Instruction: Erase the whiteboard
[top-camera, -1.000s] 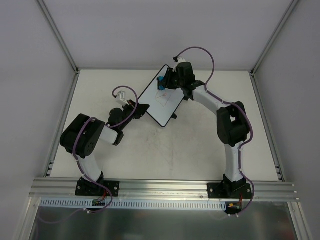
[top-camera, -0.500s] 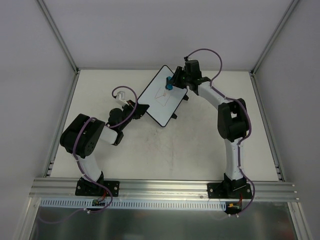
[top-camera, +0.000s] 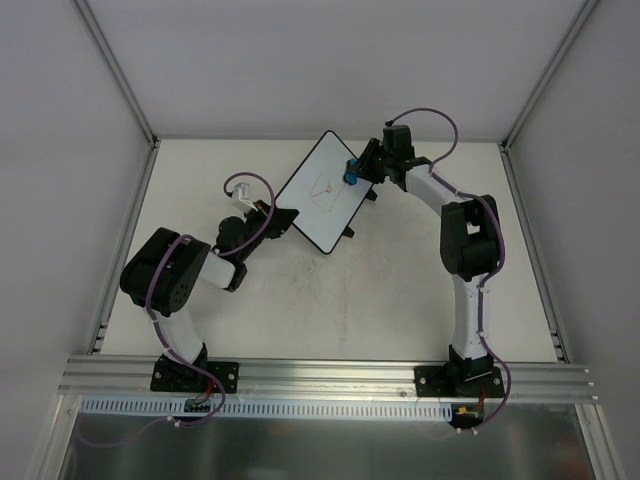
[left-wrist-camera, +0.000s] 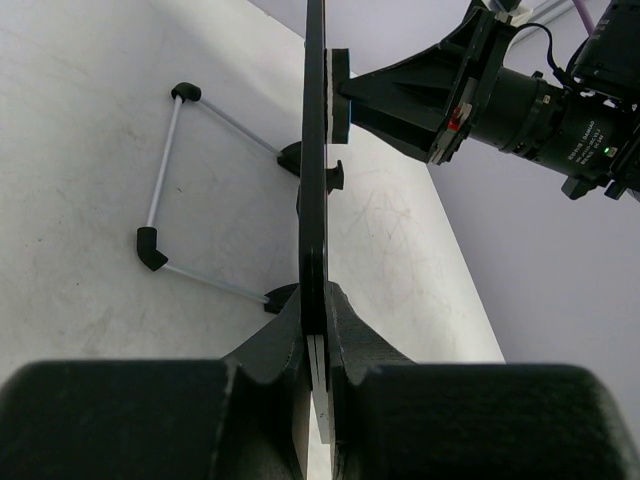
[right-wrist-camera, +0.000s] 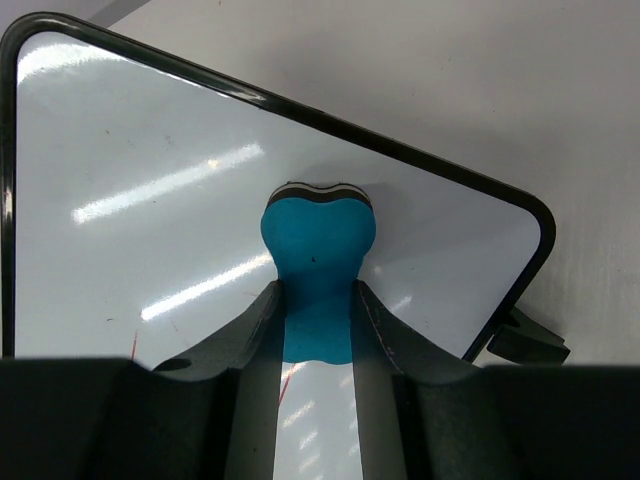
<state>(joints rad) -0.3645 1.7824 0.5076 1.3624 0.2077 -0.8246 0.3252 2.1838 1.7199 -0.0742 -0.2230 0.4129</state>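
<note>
Top view, whiteboard (top-camera: 322, 192): sits slantwise at the far middle of the worktop (top-camera: 330, 300), white face turned up toward the camera.
Top view, left hand (top-camera: 277, 217): clenched on the board's near-left edge, most likely to steady the board against the push of wiping.
Top view, right hand (top-camera: 358, 172): grasping a blue eraser (top-camera: 351, 178) and setting it on the board's far-right part.
Top view, red marks (top-camera: 322, 190): thin lines mid-board, beside the eraser and not yet wiped.
Left wrist view, board: seen edge-on, its rim pinched between the two fingers.
Left wrist view, wire stand (left-wrist-camera: 165, 190): reaches from the board's back to the worktop. It appears to prop the board, so the grip adds support.
Left wrist view, eraser: flat against the opposite face, with the right hand behind it.
Right wrist view, eraser: clamped between the fingers, its pad touching the board near the far rim.
Right wrist view, obstacles: none on the board face. One black tab (right-wrist-camera: 525, 340) juts out at the right corner, clear of the eraser.
</note>
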